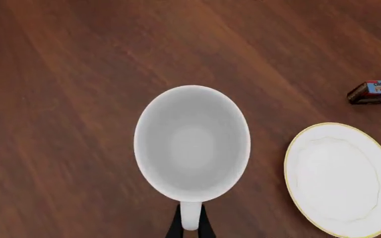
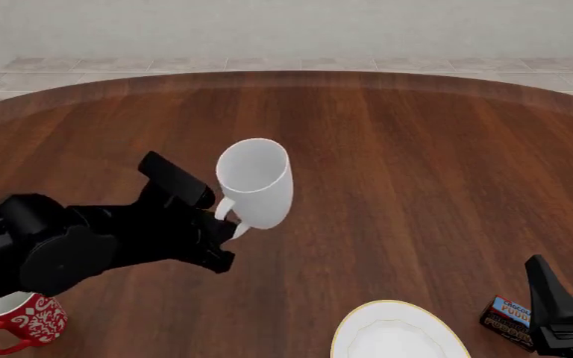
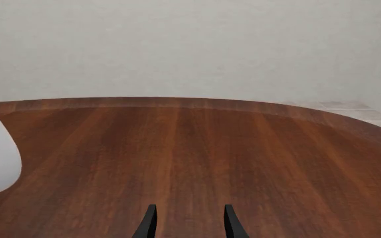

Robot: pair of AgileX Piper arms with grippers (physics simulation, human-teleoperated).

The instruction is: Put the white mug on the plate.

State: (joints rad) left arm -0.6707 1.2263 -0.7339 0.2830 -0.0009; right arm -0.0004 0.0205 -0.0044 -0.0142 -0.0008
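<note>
The left gripper (image 1: pixel 189 224) has its jaws pinched on the loop handle of the white mug (image 1: pixel 192 143); this left wrist view looks straight into the mug's empty inside, with the wooden table (image 1: pixel 65 74) behind it. The plate (image 1: pixel 343 179) lies off to one side, apart from the mug, and a chocolate pudding box (image 1: pixel 376 92) sits beyond the plate.

In the front view the mug hangs tilted, lifted above the table left of centre, held by its handle. The plate lies at the near edge, right of the mug and well apart from it. The pudding box rests just right of the plate. A red mug (image 2: pixel 23 319) stands at near left.

In the right wrist view the right gripper (image 3: pixel 188 222) has its jaws apart, holding nothing, above bare wood.
</note>
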